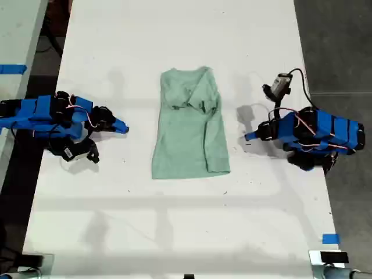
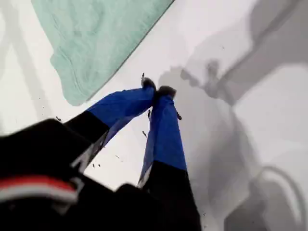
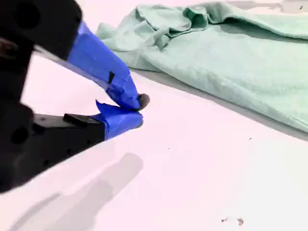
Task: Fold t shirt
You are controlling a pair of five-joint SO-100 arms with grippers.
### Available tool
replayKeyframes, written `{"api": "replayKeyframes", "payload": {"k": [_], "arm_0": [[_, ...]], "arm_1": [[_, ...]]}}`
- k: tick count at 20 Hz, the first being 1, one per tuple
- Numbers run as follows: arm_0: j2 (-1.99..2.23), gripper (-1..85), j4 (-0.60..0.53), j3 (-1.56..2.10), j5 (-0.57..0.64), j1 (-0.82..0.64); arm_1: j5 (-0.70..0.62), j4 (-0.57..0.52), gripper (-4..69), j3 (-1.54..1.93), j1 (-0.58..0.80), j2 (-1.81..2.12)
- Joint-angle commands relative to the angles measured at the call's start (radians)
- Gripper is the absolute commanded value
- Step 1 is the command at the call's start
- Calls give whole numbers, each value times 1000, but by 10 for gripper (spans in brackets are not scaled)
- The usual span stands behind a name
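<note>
**Mid-bench, the shirt lies narrowed lengthwise, with both grippers empty**

Between the two arms, the t shirt (image 1: 189, 139) lies flat on the white bench (image 1: 174, 226) as a long, narrow oblong. Its collar end is toward the top of the exterior view and its hem toward the bottom. The sides and sleeves appear to be turned in already, with one sleeve lying along the edge on the exterior view's right. Judged from that, the lengthwise folds look done. What probably remains is bringing the hem up toward the collar, and perhaps smoothing the bunched cloth near the collar.

Neither arm is touching the cloth. The first gripper (image 2: 158, 90), on the exterior view's right (image 1: 250, 137), rests near a rounded corner of the shirt. Its fingers (image 2: 166, 134) are pressed together at the tips and hold nothing. The second gripper (image 3: 139, 109), on the exterior view's left (image 1: 123, 128), sits apart from the shirt's straight edge. Its fingers are likewise closed and empty.

How many layers the bundle has cannot be told, because the underside and the inner folds are hidden. The creases near the collar are too tangled to sort sleeve from neckline. Each wrist view cuts off most of the shirt, and the first wrist view is soft and heavily shadowed.
</note>
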Motion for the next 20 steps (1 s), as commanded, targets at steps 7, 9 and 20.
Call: {"api": "replayKeyframes", "payload": {"k": [7,9,20], "arm_0": [[0,0,-11,20,-17,-18],[0,0,-11,20,-17,-18],[-3,0,28,-80,-49,-15]], "arm_1": [[23,12,20,-18,-26,9],[23,12,20,-18,-26,9],[25,14,20,-18,-25,11]]}}
